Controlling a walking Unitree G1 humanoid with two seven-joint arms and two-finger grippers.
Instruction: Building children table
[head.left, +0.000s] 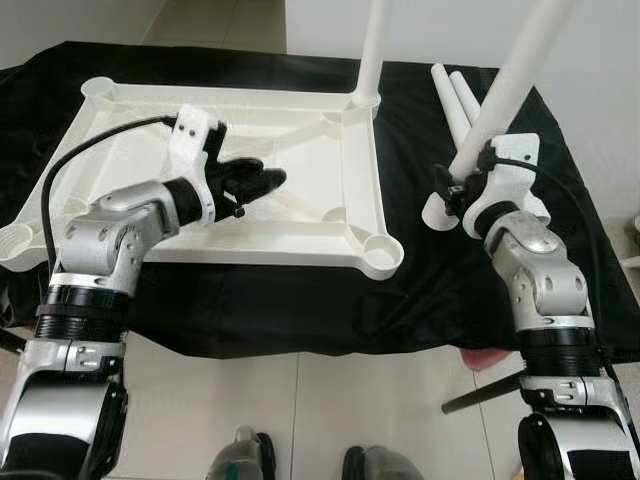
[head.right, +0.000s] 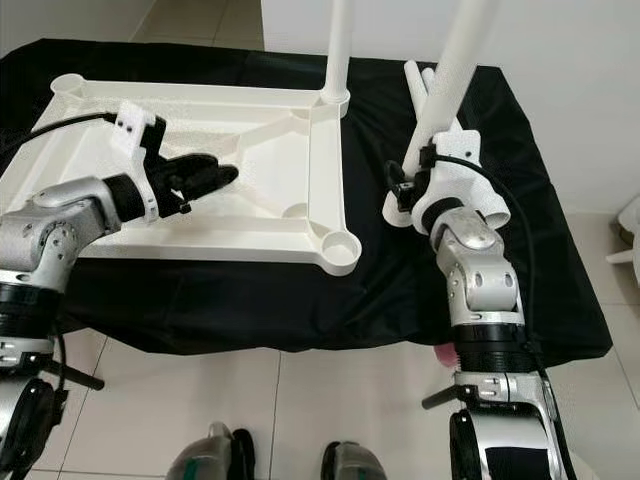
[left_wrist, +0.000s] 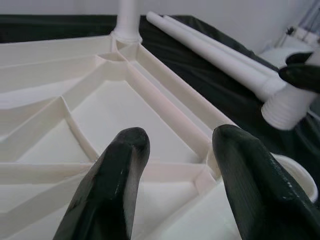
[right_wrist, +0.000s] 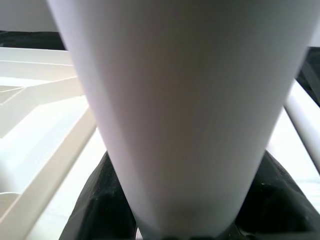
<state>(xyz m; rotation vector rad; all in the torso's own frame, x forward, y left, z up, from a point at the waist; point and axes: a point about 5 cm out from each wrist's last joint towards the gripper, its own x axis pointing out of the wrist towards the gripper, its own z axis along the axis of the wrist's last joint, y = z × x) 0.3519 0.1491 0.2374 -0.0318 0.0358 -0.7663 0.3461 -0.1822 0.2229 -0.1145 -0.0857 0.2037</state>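
Black cloth (head.left: 300, 320) covers the bench across the middle of the head views, with pale floor tiles (head.left: 330, 410) below it. On the cloth, in the upper left of the frame, lies the white tabletop (head.left: 330, 215), underside up, its ribs and round corner sockets showing. One white leg (head.left: 372, 50) stands upright in the far right corner socket, at top centre of the frame. The near right socket (head.left: 383, 253) holds nothing. Two spare legs (head.left: 452, 100) lie side by side on the cloth, right of the tabletop, in the upper right.

The left gripper (head.left: 262, 180) hovers over the inside of the tabletop, left of centre, its jaws parted with nothing between them; the left wrist view shows both black fingers (left_wrist: 112, 190) spread above the ribs. The right gripper (head.left: 452, 192), right of centre, has its jaws clenched around a tilted leg (head.left: 510, 80) near its lower, threaded end, which hangs just over the cloth beside the spare legs. That leg slants up to the top right of the frame.
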